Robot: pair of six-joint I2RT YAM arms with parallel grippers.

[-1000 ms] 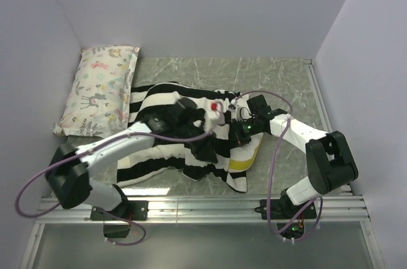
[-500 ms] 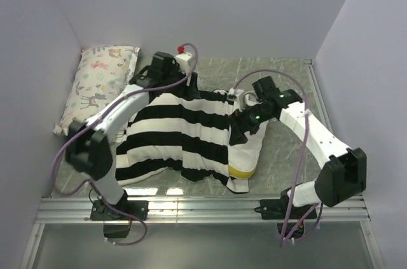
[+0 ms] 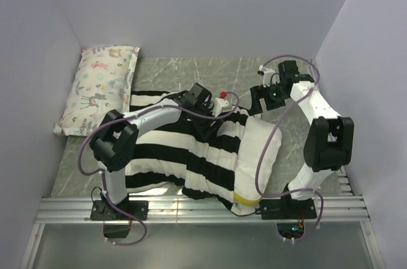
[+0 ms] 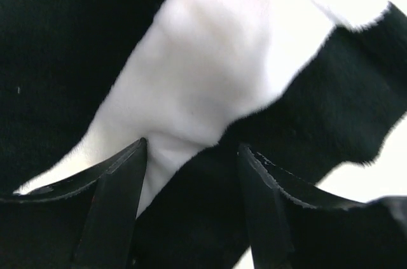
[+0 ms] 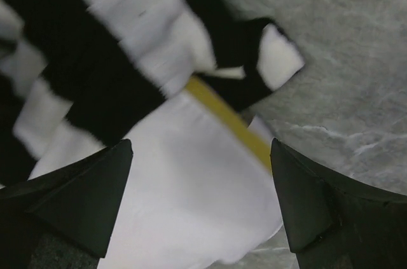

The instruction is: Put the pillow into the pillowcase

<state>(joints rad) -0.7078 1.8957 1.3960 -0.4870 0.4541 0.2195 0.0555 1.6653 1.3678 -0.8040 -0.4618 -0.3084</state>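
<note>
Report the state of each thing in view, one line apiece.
pillow: outside the case, lying flat at the far left, nothing touching it.
pillowcase: wrinkled, lying empty beside the pillow.
left gripper: fingers apart on striped fabric; grip unclear.
right gripper: open, empty, above the pillowcase's white end.

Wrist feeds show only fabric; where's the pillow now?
Top view: the pillow lies at the far left, not covered by the pillowcase.
</note>
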